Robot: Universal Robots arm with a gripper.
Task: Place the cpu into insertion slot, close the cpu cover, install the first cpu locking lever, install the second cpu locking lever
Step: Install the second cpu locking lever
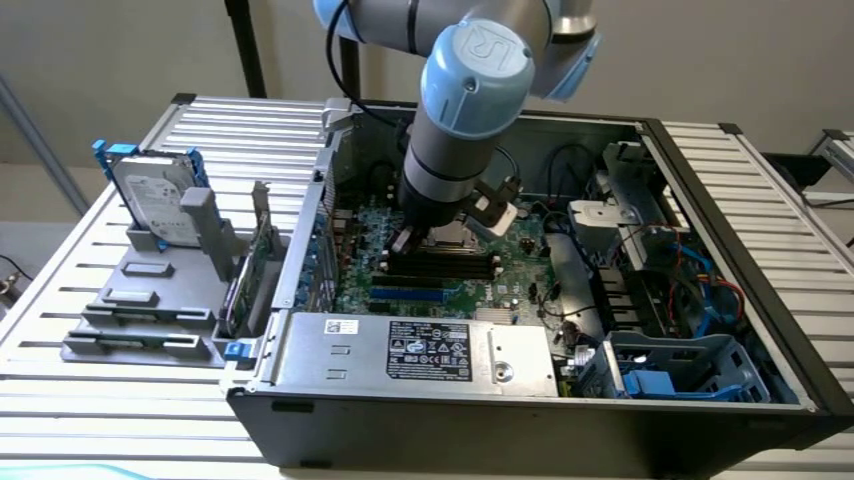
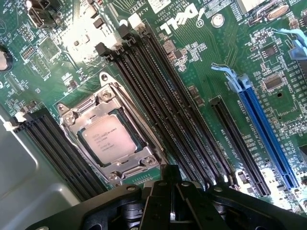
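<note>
- Exterior view: the black gripper [image 1: 430, 238] hangs low over the green motherboard [image 1: 358, 285] inside the open case.
- Wrist view: jaws closed, holding nothing; the pale silver square cpu [image 2: 107, 139] lies seated under the silvery metal cpu cover [image 2: 125, 100]. Likely light, stiff and fragile, best taken by its edges.

arm [image 1: 447, 150]: silver-grey round tube sections, joined at thick rounded joints
joint cap [image 1: 478, 55]: pale blue, round, with a raised logo mark on its face
cable [image 1: 350, 40]: black, running beside the upper arm
gripper [image 2: 172, 201]: matt black, angular body, small round screws along its upper edge
</note>
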